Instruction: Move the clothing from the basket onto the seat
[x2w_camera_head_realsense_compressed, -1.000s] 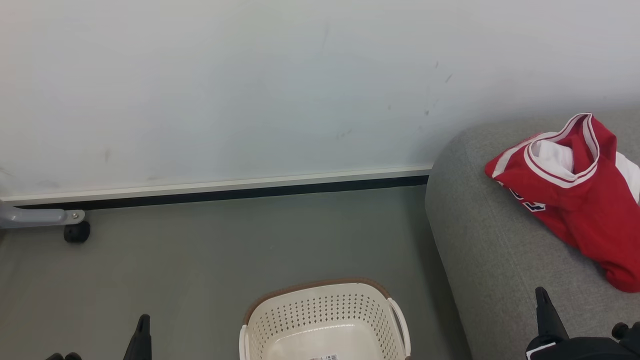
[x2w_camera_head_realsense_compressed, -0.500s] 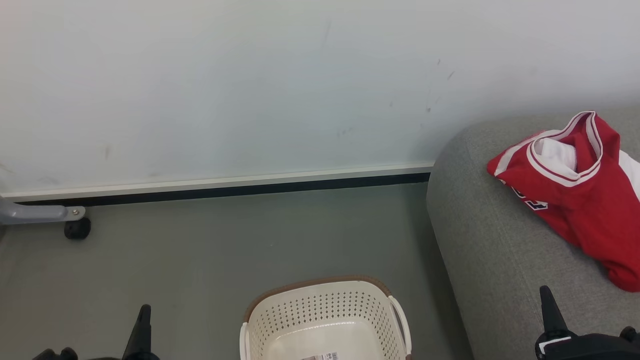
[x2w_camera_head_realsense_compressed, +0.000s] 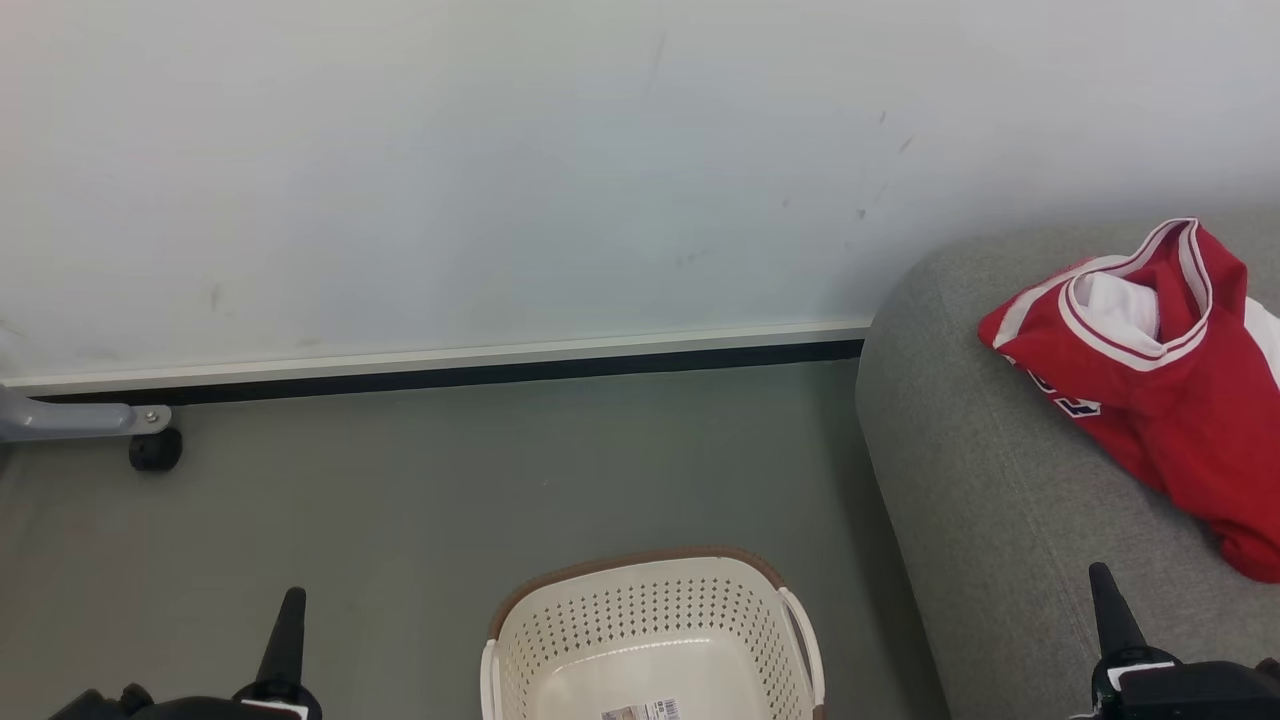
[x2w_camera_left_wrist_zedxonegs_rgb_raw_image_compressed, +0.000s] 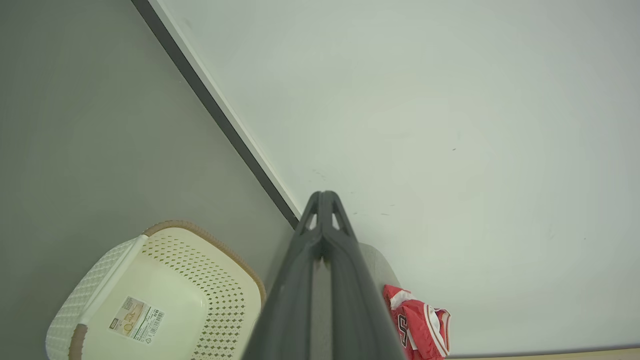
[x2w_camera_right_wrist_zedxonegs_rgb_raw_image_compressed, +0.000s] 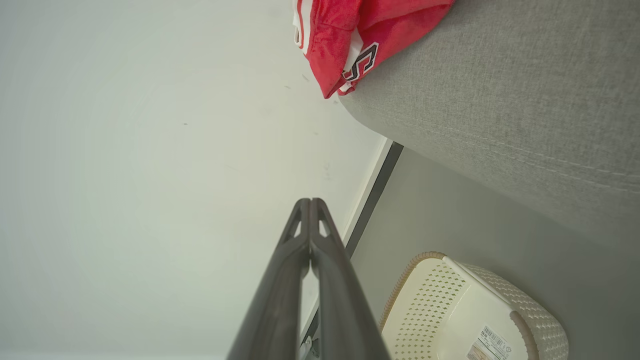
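The red clothing (x2w_camera_head_realsense_compressed: 1160, 400) with white trim lies bunched on the grey seat (x2w_camera_head_realsense_compressed: 980, 500) at the right; the wrist views catch it too (x2w_camera_left_wrist_zedxonegs_rgb_raw_image_compressed: 417, 325) (x2w_camera_right_wrist_zedxonegs_rgb_raw_image_compressed: 360, 40). On the floor at bottom centre stands the cream basket (x2w_camera_head_realsense_compressed: 650, 640), with only a label on its bare bottom (x2w_camera_left_wrist_zedxonegs_rgb_raw_image_compressed: 160, 295) (x2w_camera_right_wrist_zedxonegs_rgb_raw_image_compressed: 465, 310). My left gripper (x2w_camera_head_realsense_compressed: 288, 620) is shut at the lower left, over the floor and left of the basket, holding nothing (x2w_camera_left_wrist_zedxonegs_rgb_raw_image_compressed: 324, 200). Over the seat's front part, my right gripper (x2w_camera_head_realsense_compressed: 1105, 600) is shut and empty (x2w_camera_right_wrist_zedxonegs_rgb_raw_image_compressed: 310, 205), below the clothing.
A pale wall (x2w_camera_head_realsense_compressed: 500, 180) with a white-and-black skirting strip (x2w_camera_head_realsense_compressed: 450, 370) runs behind the grey floor (x2w_camera_head_realsense_compressed: 400, 500). A grey metal leg with a black castor (x2w_camera_head_realsense_compressed: 155, 450) stands at the far left by the wall.
The whole head picture has shifted a little, so the camera moved. Both gripper tips stand slightly higher in view than before. Clothing and basket lie as they did.
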